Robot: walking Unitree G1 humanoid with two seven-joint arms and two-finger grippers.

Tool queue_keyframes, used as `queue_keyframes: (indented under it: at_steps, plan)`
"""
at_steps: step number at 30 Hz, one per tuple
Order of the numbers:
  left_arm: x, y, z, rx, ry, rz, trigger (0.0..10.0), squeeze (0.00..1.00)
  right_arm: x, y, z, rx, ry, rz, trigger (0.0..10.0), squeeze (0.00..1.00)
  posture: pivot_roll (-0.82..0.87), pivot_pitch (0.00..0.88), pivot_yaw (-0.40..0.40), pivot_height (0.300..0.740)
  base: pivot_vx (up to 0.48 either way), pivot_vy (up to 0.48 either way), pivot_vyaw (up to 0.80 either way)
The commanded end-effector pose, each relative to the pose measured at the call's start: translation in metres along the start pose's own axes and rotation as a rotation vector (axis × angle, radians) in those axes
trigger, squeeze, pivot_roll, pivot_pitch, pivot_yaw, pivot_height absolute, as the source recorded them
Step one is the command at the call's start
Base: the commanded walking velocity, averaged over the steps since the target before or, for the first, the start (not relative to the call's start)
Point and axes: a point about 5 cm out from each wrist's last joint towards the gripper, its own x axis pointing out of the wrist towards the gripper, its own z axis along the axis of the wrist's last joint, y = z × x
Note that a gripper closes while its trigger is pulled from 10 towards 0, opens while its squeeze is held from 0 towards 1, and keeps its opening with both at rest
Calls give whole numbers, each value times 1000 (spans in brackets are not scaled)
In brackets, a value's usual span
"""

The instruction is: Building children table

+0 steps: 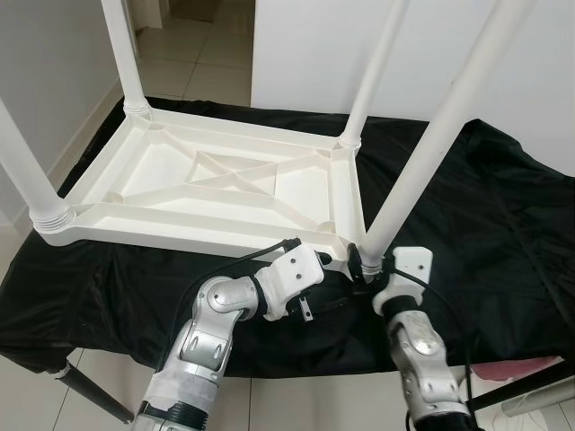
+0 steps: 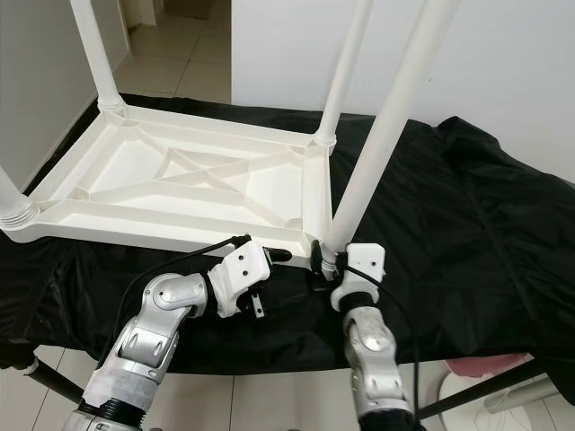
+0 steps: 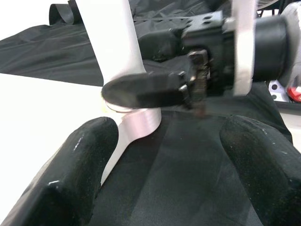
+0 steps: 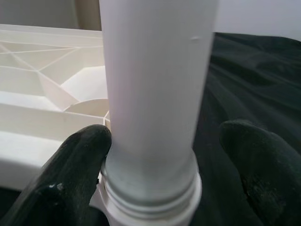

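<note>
The white plastic children's table lies upside down on a black cloth, with its legs standing upward. The near-right leg rises tilted from the front right corner socket. My right gripper is open around the base of this leg; one finger touches it and the other stands apart. My left gripper is open just left of the same corner, low over the cloth, with nothing between its fingers. Ahead of it are the leg base and a right gripper finger.
The black cloth covers a low stand whose edge runs right before me. Three other legs stand at the far left, near left and far right corners. A white wall is behind; tiled floor lies far left.
</note>
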Motion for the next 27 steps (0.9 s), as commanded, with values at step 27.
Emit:
queue_keyframes:
  at_steps: [27]
  plan:
    - [-5,-2,3,-84,-41,163,10000,0,10,-18,2,-78,-16,308,10000,0,-2,0,-90,740,0,0,0]
